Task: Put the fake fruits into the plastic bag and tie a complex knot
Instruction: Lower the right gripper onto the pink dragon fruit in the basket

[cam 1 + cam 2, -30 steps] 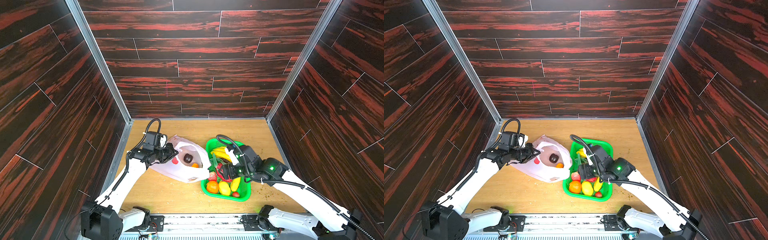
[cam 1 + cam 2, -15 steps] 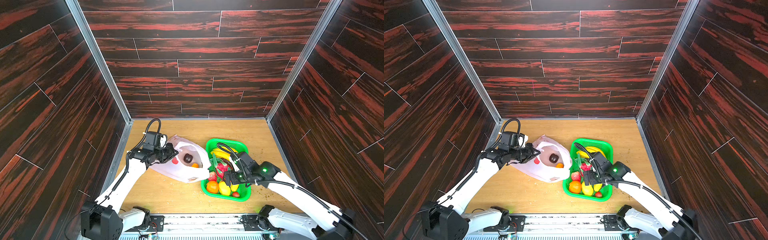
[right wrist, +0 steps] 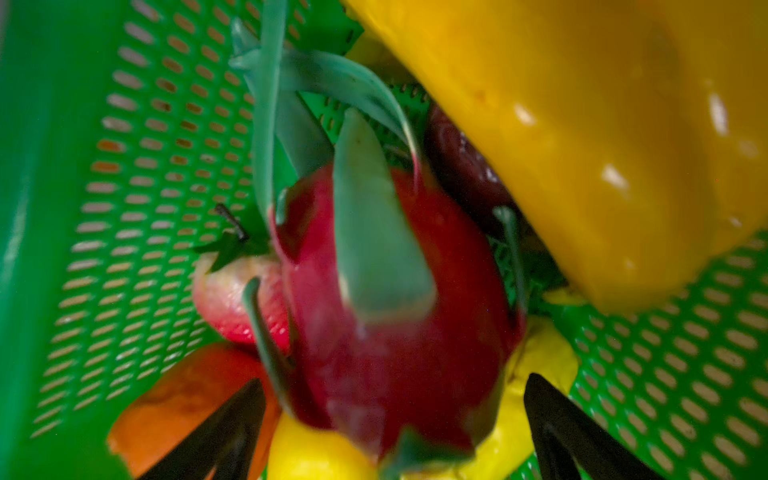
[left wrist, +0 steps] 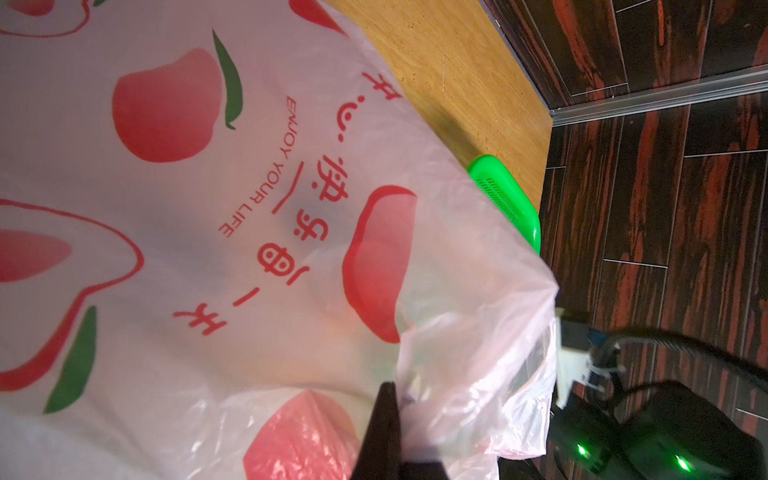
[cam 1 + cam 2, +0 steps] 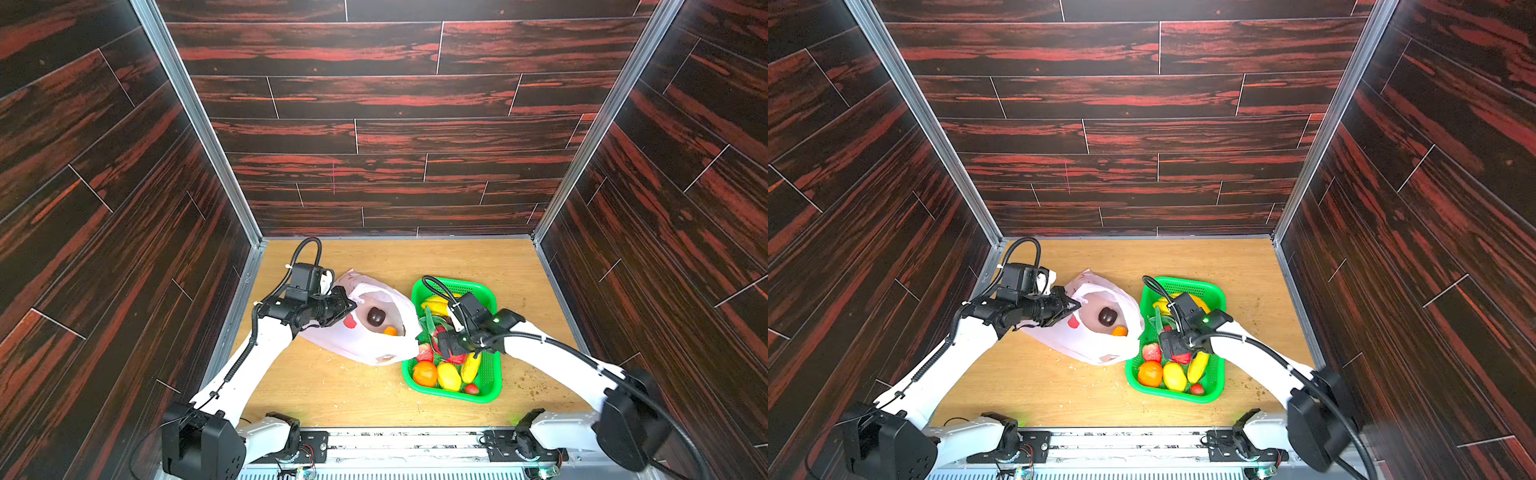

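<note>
tan wooden table (image 5: 332,395), crumb-flecked, boxed in by dark red-streaked plank walls (image 5: 374,124). plastic bag (image 5: 365,345) lies mouth-up at 9 o'clock of the green basket (image 5: 457,398), with a dark fruit (image 5: 376,316) and an orange (image 5: 390,331) inside. left gripper (image 5: 347,307) is pinched shut on the bag rim, unmoved. right gripper (image 3: 392,380), jaws spread, straddles the dragon fruit (image 3: 399,332) in the basket. its wrist has edged toward 9 o'clock since a second ago.

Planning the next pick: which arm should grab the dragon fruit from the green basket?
Right. The right hand is open inside the green basket, jaws either side of the dragon fruit. The left hand is shut on the plastic bag rim, holding its mouth open, so it looks committed.
</note>
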`<state>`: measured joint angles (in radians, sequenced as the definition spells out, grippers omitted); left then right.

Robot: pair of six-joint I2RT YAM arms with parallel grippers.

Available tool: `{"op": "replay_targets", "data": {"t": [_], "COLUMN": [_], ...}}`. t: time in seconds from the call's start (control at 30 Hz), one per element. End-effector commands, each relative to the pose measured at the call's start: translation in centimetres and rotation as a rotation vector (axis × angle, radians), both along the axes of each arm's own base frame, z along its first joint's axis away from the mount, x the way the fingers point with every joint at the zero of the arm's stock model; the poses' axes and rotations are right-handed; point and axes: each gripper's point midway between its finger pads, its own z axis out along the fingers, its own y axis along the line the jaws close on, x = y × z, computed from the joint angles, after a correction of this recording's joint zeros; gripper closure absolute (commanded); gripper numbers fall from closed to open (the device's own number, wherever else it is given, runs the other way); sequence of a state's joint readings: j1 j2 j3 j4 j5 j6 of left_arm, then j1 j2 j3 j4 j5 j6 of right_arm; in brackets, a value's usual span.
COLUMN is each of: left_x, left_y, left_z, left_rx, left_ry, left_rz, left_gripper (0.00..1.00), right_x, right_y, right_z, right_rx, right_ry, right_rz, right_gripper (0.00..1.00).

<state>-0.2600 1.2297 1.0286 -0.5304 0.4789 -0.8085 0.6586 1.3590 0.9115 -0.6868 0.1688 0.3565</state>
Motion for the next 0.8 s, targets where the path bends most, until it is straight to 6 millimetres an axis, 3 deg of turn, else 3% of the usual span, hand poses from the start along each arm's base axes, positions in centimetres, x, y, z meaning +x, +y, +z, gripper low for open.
{"op": "replay_targets", "data": {"t": [0.0,0.77], "left_x": [-0.1,0.0], "left_y": [0.3,0.3], "left_z": [0.3,0.2], "left_rx": [0.009,0.013], "left_ry": [-0.009,-0.002], "left_rz": [0.002,-0.002], "left_gripper": [1.0,1.0], "right_x": [1.5,2.3], "right_y": [0.9,1.0], "right_z": [0.0,-5.2], "right_rx": [0.021,-0.05], "right_ry": [-0.015,0.086], "right_rz": [0.017,0.016], "right_gripper": [0.02,0.01]}}
